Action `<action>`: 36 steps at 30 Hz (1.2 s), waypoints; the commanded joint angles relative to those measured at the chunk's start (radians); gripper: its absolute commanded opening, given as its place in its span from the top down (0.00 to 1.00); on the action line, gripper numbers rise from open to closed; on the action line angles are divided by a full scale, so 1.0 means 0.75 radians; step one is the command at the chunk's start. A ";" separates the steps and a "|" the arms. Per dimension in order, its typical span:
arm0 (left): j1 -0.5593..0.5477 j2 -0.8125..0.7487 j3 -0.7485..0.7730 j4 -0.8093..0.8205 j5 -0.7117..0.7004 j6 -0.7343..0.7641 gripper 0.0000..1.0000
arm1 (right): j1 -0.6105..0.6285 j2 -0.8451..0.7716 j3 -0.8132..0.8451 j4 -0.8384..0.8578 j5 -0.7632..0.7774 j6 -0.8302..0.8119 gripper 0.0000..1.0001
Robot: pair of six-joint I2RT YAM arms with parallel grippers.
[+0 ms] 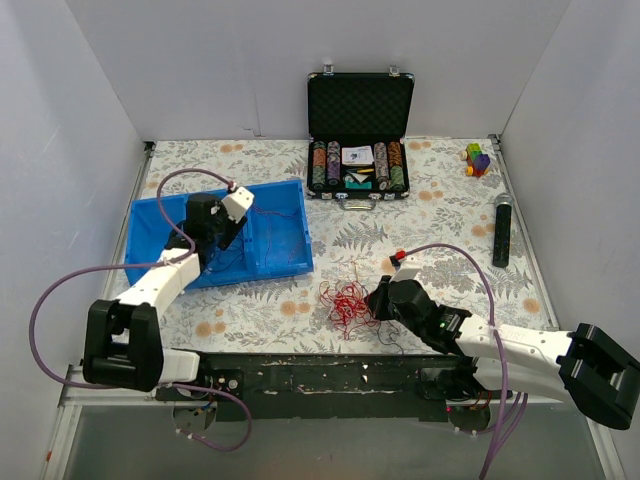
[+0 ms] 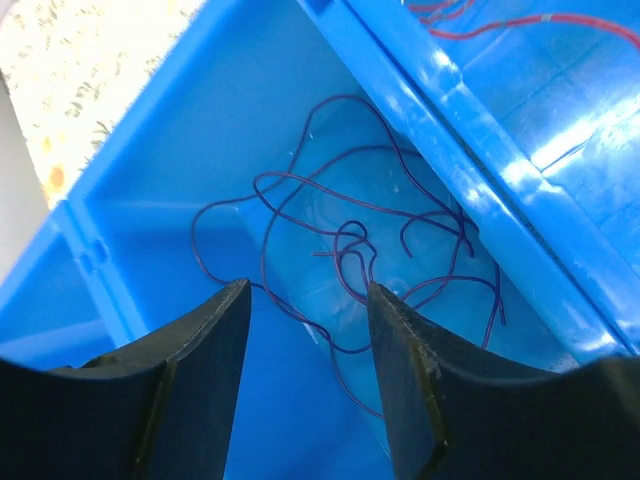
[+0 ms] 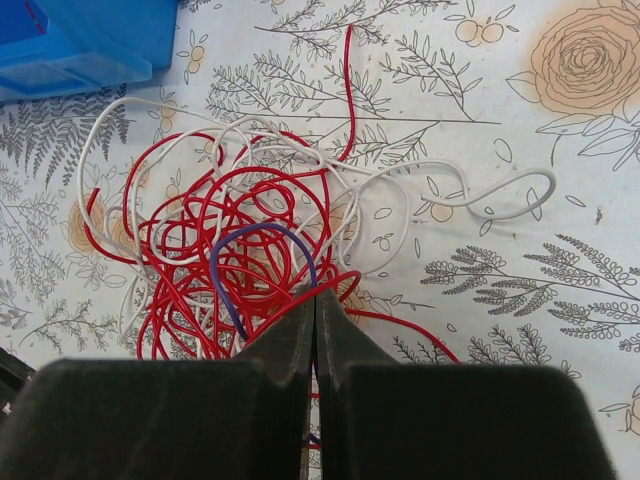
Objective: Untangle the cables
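Note:
A tangle of red cables (image 3: pixel 200 215) and white cable (image 3: pixel 480 212) lies on the floral cloth; the heap (image 1: pixel 345 303) is near the front middle. A purple cable (image 3: pixel 262 232) loops out of it and runs in between the fingers of my right gripper (image 3: pixel 315 292), which is shut on it at the heap's right edge (image 1: pixel 378 300). My left gripper (image 2: pixel 308 287) hangs open over the blue bin (image 2: pixel 180 150), nothing between its fingers. Below it a loose dark purple cable (image 2: pixel 345 240) lies on the bin floor. A red cable (image 2: pixel 560 18) lies in the neighbouring compartment.
The blue bin (image 1: pixel 150 215) sits at the left of the table. An open black case of poker chips (image 1: pixel 360 140) stands at the back middle. Coloured toy blocks (image 1: pixel 478 158) and a black stick-shaped object (image 1: pixel 502 230) lie at the right. White walls close three sides.

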 commanded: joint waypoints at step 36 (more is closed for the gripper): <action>-0.450 -0.806 -0.164 -0.493 1.185 1.103 0.26 | -0.077 -0.087 0.303 -0.145 -0.124 -0.104 0.72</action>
